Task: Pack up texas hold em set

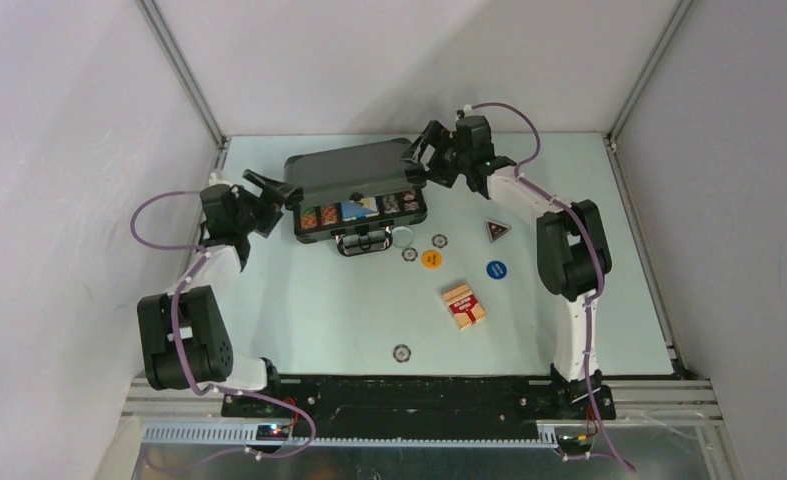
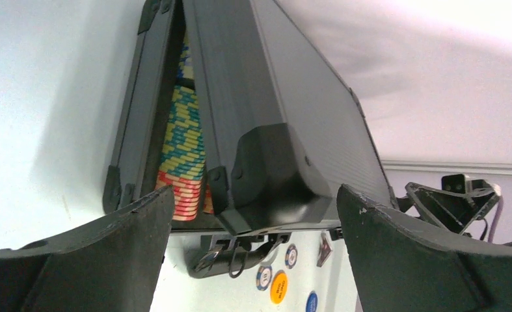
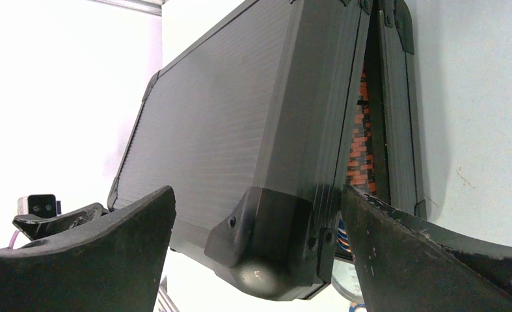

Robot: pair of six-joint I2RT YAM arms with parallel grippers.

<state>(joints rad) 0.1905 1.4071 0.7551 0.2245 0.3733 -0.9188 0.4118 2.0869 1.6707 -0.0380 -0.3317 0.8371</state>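
We see the left pincer [image 1: 272, 190] at nine o'clock of the case [image 1: 354, 172], the right pincer [image 1: 424, 160] at two o'clock, both spread wide apart.

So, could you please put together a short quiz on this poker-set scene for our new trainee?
1. True or false: the lid of the case is fully shut.
2. Which loose piece lies farthest from the case?
3. Multiple choice: the left gripper and right gripper are A) both open, one at each end of the lid; B) both shut; C) left shut, right open.
Key: 1. False: it stands ajar, with rows of chips showing. 2. The lone small chip. 3. A.
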